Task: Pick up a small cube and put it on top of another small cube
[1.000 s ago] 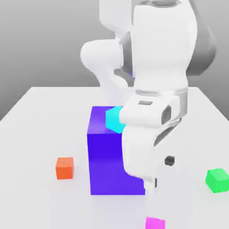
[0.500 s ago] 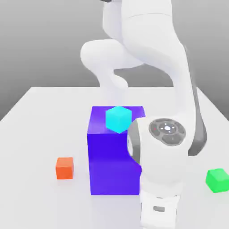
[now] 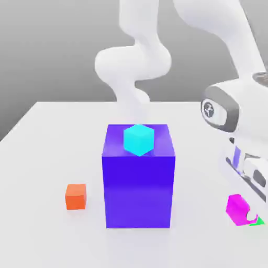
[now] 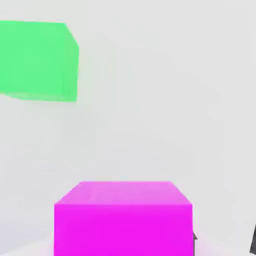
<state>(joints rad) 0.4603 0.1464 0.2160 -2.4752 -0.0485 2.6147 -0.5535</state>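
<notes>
Fingers of the gripper were closed tight on the small magenta cube, which hung clear of the white table near the exterior view's right edge, tilted so one corner pointed toward the camera. In the hand view the same magenta cube sat pinned between the fingers, with a dark fingertip just showing beside it. The small green cube was almost hidden behind the held cube in the exterior view, only a sliver of it peeping out at the lower right of the magenta one; from that view it could not be told whether the two touched. In the hand view the green cube rested on the table, apart from the magenta cube and off to one side rather than directly beneath it. The white arm reached down from above on the exterior view's right, its wrist above the held cube. Around the middle of the table stood the big blue-purple block, with a small cyan cube resting on its top face. That block stood to the exterior view's left of the gripper, apart from it. Farther to the exterior view's left, a small orange cube sat alone on the table, well apart from the arm and both task cubes.
</notes>
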